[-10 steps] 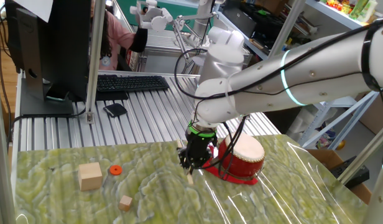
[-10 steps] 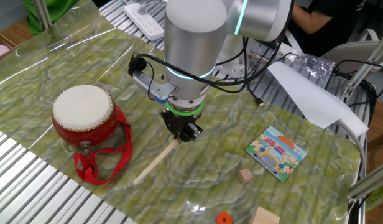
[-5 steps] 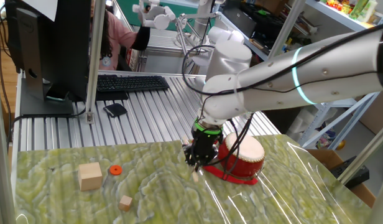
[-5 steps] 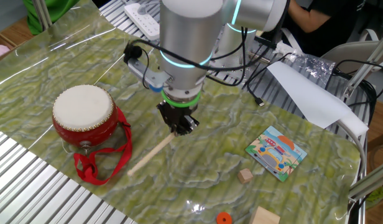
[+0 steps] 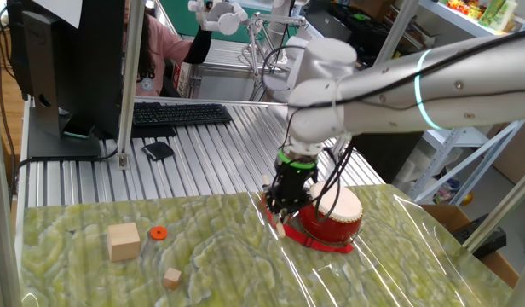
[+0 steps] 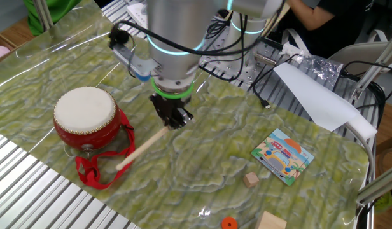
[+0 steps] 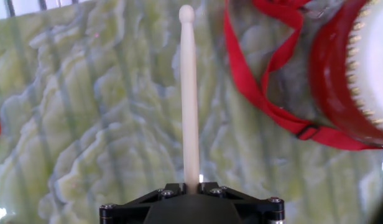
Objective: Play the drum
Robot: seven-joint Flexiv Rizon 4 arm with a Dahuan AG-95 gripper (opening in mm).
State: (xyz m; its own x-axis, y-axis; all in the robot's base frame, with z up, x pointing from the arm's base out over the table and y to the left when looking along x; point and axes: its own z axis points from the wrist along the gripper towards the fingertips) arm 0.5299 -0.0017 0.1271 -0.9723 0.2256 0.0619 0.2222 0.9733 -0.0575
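The drum (image 6: 86,119) is red-bodied with a cream skin top and a red strap loop (image 6: 100,166); it stands near the mat's edge. It also shows in one fixed view (image 5: 337,215) and at the right of the hand view (image 7: 356,74). My gripper (image 6: 172,119) is shut on a thin wooden drumstick (image 6: 142,147), held above the table just right of the drum, stick tip pointing down over the strap. In the hand view the drumstick (image 7: 189,93) runs straight out from the gripper (image 7: 190,186), left of the drum.
A tan wooden cube (image 5: 124,241), an orange disc (image 5: 158,233) and a small wooden block (image 5: 172,277) lie on the green mat. A picture card (image 6: 283,155) lies to the right. A keyboard (image 5: 179,113) sits behind.
My gripper has moved towards the drum with the drumstick in it. The stick's tip now reaches over the strap beside the drum.
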